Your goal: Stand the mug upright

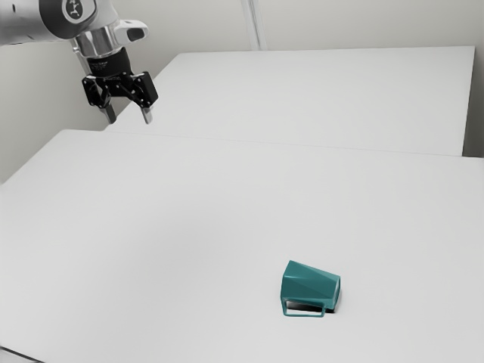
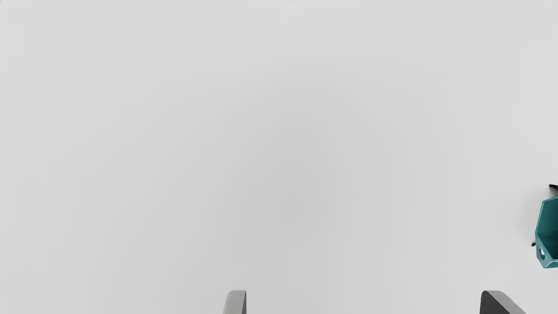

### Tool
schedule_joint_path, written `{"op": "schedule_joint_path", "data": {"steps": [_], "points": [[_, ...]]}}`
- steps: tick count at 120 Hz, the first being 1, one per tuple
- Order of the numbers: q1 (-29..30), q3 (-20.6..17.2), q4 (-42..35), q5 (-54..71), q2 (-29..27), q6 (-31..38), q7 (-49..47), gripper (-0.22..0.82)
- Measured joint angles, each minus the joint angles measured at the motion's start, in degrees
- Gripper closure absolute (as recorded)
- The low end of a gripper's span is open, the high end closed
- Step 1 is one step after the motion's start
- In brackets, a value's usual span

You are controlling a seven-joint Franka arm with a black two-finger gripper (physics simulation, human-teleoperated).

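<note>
High over the table's far-left part in the exterior view is my gripper (image 1: 128, 117), well away from the mug. Its two fingers stand wide apart with nothing between them. The teal mug (image 1: 310, 283) lies on its side toward the front, right of centre, its handle low on the near side. In the wrist view the gripper (image 2: 363, 301) is open at the bottom edge, and part of the mug (image 2: 547, 226) shows at the picture's edge, its hollow inside visible and the rest cut off.
A broad white table (image 1: 174, 227) lies beneath the arm. Behind it stands another white surface (image 1: 318, 98), with pale walls around. A thin dark line crosses the exterior view's lower left corner.
</note>
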Motion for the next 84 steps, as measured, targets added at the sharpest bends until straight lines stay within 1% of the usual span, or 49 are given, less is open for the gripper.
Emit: {"op": "schedule_joint_path", "data": {"steps": [19,34,56,84], "points": [[-0.20,-0.04,-0.40,-0.19,-0.25,0.47,-0.33,0.02],[-0.50,-0.09,-3.57,-2.07,-0.54,3.46,-0.48,0.02],[-1.00,-0.01,-10.93,-9.42,-1.41,11.18,0.31,0.02],[-1.49,0.00,-23.65,-22.14,-3.35,22.38,4.16,0.02]]}}
